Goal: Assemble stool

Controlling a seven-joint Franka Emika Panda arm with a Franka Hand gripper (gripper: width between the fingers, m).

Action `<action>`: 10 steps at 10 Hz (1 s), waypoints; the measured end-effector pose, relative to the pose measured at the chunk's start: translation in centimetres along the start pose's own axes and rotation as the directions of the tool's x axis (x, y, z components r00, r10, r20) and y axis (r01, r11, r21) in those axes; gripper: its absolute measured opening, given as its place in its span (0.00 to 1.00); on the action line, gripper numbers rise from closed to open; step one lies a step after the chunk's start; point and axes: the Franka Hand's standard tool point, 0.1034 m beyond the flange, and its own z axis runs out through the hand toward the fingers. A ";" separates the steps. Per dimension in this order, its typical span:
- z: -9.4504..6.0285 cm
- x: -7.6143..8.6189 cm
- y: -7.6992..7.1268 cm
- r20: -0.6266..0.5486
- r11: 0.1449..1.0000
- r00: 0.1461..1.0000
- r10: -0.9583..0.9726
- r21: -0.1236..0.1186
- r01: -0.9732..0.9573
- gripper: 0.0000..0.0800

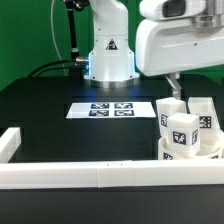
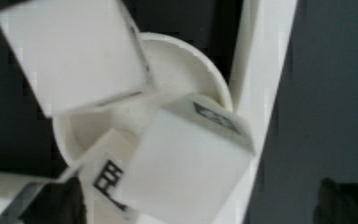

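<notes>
The stool's white parts sit at the exterior view's right. The round seat (image 1: 168, 152) lies low against the front rail, and blocky legs with black-and-white tags (image 1: 181, 131) (image 1: 203, 117) stand clustered on or just behind it. My gripper (image 1: 172, 92) hangs directly above this cluster. In the wrist view a tagged leg (image 2: 167, 150) lies between my dark fingertips (image 2: 30, 205), with a gap on one side. The gripper (image 2: 190, 208) is open and holds nothing. The seat (image 2: 185, 70) curves behind that leg, and another leg (image 2: 69, 50) lies over it.
The marker board (image 1: 110, 108) lies flat in the middle of the black table, before the robot base (image 1: 108, 55). Long white rails run along the front (image 1: 90, 177) and the left (image 1: 10, 142). One rail (image 2: 265, 60) passes right beside the seat.
</notes>
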 end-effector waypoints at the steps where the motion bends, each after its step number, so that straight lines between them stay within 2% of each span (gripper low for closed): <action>1: -0.1 0.1 -0.6 0.009 0.989 0.990 -0.144 -0.029 0.144 0.81; 5: 0.0 0.2 -0.2 0.008 0.926 0.927 -0.376 -0.042 0.376 0.81; 6: 0.2 1.0 0.1 0.006 0.808 0.813 -0.582 -0.102 0.580 0.81; 7: 0.8 0.9 0.2 0.020 0.715 0.722 -0.692 -0.117 0.689 0.81; 9: 1.9 0.8 0.2 0.037 0.644 0.652 -0.757 -0.130 0.754 0.81; 10: 2.0 0.8 0.2 0.038 0.646 0.654 -0.755 -0.129 0.753 0.81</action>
